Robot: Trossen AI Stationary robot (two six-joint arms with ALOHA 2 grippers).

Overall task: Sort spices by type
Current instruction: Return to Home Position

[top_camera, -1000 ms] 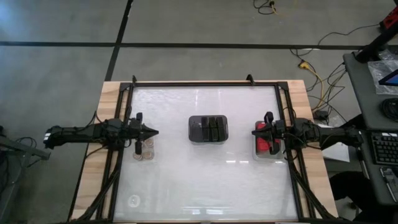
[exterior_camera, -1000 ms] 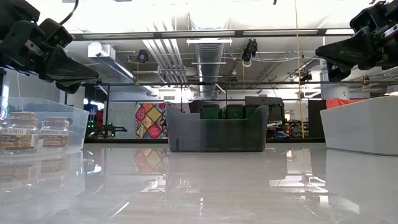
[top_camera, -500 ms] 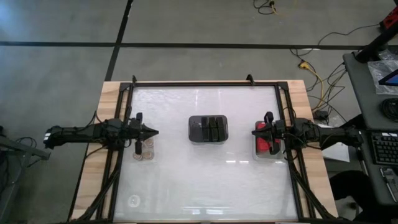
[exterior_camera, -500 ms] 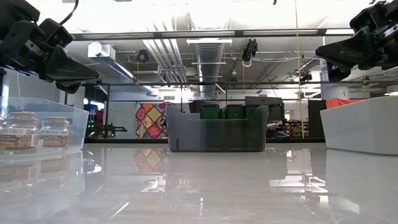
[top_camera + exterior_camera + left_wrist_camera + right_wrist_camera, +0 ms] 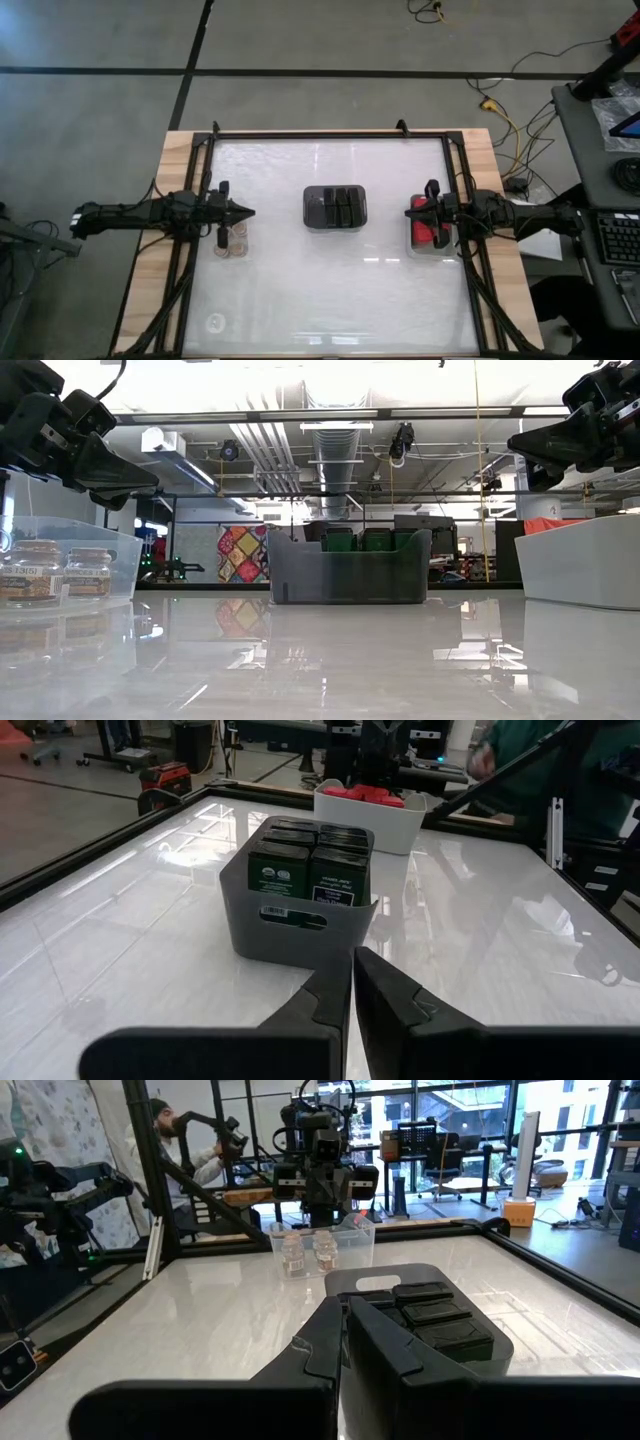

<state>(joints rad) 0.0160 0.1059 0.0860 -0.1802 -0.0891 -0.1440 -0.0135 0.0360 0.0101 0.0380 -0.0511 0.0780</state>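
Here, glossy white table [image 5: 330, 290], dark blocks [image 5: 336, 205] mid-table, ducts [image 5: 335, 452] overhead

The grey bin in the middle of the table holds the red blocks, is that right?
Not quite. The grey bin in the middle holds dark blocks, as the left wrist view shows; the red blocks lie in a separate white bin.

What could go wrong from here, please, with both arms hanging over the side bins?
1. The left gripper hangs above the clear bin; dipping on its next move could clip the rim and topple the jars.
2. The right gripper hangs likewise over the white bin of red blocks; a knock might slide that bin across the glossy table.
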